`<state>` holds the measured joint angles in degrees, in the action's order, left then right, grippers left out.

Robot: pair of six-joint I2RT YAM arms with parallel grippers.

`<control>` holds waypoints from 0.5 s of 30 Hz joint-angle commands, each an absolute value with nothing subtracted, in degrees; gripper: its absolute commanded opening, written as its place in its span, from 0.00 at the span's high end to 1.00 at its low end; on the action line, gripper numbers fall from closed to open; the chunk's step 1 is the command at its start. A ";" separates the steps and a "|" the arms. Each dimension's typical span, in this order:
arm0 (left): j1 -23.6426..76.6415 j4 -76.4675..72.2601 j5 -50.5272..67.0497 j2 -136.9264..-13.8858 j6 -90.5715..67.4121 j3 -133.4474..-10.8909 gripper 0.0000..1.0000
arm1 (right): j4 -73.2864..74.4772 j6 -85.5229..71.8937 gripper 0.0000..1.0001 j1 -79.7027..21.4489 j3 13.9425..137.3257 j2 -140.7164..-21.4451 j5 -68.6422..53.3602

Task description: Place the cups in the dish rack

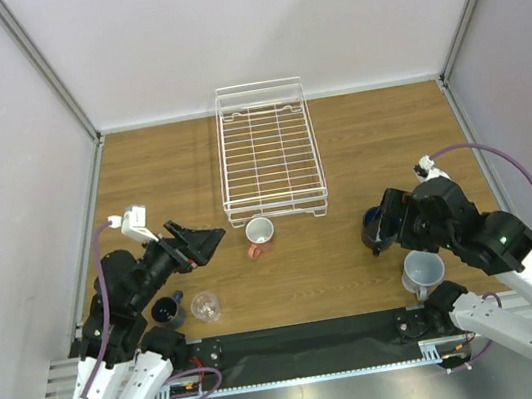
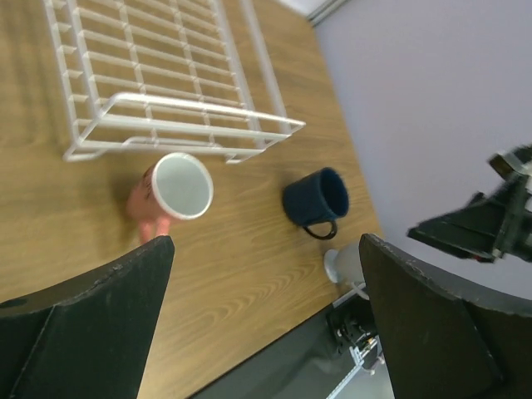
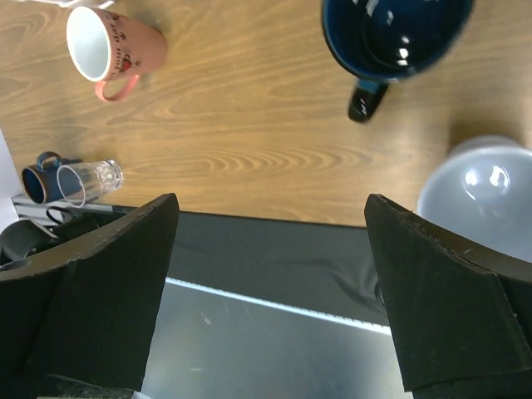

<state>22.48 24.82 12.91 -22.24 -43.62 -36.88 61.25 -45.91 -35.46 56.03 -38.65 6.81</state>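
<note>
The left fingers [image 2: 91, 332] are spread wide, broad black wedges with nothing between them and touching nothing. They hang above the tabletop [image 1: 141, 179], a wood-grain board, and point far and to the right. Just past their tips stands the salmon-pink cup [image 2: 170, 191], glossy, white inside, its handle on the near side. It sits just short of the near rail of the dish rack [image 1: 268, 148].

The right fingers [image 3: 449, 291] are also well apart and grip nothing. The large navy mug [image 3: 391, 33] lies close beyond their tips, round and shiny with a dark loop handle, but is not between them. The light grey mug [image 3: 478, 195] stands on the near side of the navy one, by the right arm's base, smooth and pale.

At the near left, beside the left arm's base and behind its fingers, the small dark blue cup [image 1: 167, 309] and the clear glass tumbler [image 1: 205, 306] stand side by side, the tumbler on the right.

The rack is white wire, a long rectangle with a grid floor and low railed sides, set at the far middle of the tabletop. All five cups stand on the wood outside it.
</note>
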 commanded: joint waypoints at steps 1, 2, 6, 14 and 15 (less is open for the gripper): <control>22.50 31.82 10.11 -21.71 -47.11 -39.12 0.00 | 65.66 -47.20 0.00 -35.33 57.13 -36.13 7.92; 22.50 31.82 10.11 -21.27 -47.28 -38.94 0.00 | 65.65 -47.37 0.00 -35.25 57.22 -35.60 7.48; 22.50 33.31 8.26 -19.77 -47.73 -38.93 0.01 | 67.31 -50.96 0.00 -34.89 57.13 -31.74 9.04; 23.55 39.72 10.47 -34.00 -38.68 -47.71 0.16 | 67.94 -49.75 0.00 -34.89 57.57 -31.72 6.60; 24.16 39.81 9.50 -34.88 -37.11 -48.68 0.16 | 68.20 -48.88 0.00 -34.89 57.74 -34.16 5.72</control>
